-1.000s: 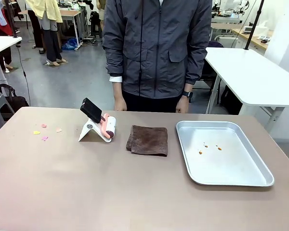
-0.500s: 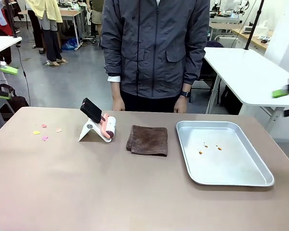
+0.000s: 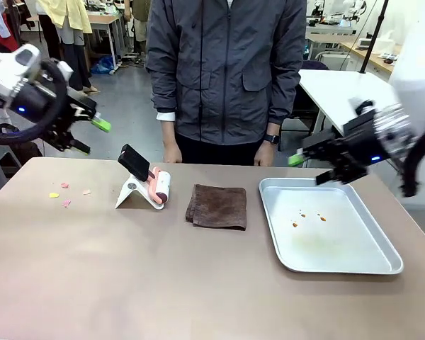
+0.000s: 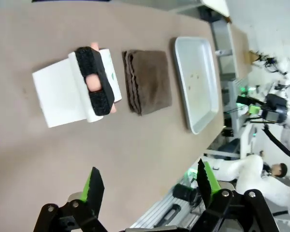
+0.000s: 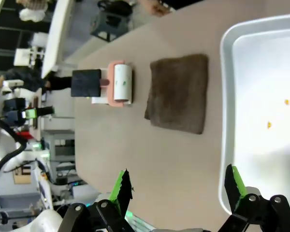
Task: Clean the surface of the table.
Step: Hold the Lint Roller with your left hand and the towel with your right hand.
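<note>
Hovering empty with jaws apart, the left tool [image 3: 92, 137] over the far-left edge of the matte brownish-taupe tabletop [image 3: 163, 276] and the right tool [image 3: 309, 170] over the far rim of the shiny metal tray [image 3: 340, 270] suggest cleaning is unstarted, so next likely means grasping the pink-and-white lint roller [image 3: 160, 188] or folded brown cloth [image 3: 217, 206], with bare room nearside.

A grey floor [image 3: 124, 106] runs behind — one white-topped table [image 3: 333, 88] at right (workbenches [image 3: 103, 20] farther back), evenly lit.

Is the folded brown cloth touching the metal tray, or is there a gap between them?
Apart. The front view shows a strip of bare table between the brown cloth and the left rim of the metal tray.
</note>
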Robot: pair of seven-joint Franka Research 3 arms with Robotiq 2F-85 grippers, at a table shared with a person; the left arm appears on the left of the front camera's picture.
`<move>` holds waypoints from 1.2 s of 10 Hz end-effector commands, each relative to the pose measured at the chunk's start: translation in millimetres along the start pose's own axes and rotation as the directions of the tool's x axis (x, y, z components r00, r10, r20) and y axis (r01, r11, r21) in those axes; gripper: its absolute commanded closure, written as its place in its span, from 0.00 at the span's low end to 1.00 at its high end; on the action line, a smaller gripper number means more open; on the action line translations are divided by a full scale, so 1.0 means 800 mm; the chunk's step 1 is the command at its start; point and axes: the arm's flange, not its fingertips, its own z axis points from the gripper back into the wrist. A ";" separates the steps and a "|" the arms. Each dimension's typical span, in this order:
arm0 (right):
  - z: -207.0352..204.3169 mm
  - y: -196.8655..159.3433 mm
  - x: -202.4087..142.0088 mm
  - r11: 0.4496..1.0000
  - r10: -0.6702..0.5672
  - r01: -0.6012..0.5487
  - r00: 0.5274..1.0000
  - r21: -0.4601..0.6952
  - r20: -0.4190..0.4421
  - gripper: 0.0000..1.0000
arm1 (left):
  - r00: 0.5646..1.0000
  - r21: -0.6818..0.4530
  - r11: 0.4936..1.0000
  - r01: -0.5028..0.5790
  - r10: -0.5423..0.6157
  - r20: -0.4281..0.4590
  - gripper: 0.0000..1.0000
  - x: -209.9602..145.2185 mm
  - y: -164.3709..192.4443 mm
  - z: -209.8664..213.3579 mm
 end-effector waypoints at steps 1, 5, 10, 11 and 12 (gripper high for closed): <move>-0.057 0.017 0.013 0.998 -0.058 0.058 0.997 0.005 -0.045 0.00 | 0.998 0.094 0.995 -0.040 0.044 -0.040 0.00 0.007 0.005 -0.012; -0.134 0.033 -0.001 0.991 -0.099 0.118 0.961 0.061 -0.258 0.00 | 0.991 0.133 0.982 -0.131 0.134 -0.019 0.00 0.013 0.029 -0.038; -0.149 0.027 -0.013 0.994 -0.094 0.107 0.954 0.030 -0.283 0.00 | 0.988 0.120 0.980 -0.156 0.156 0.006 0.00 0.017 0.048 -0.044; -0.149 0.027 -0.013 0.994 -0.094 0.107 0.954 0.030 -0.283 0.00 | 0.988 0.120 0.980 -0.156 0.156 0.006 0.00 0.017 0.048 -0.044; -0.149 0.027 -0.013 0.994 -0.094 0.107 0.954 0.030 -0.283 0.00 | 0.988 0.120 0.980 -0.156 0.156 0.006 0.00 0.017 0.048 -0.044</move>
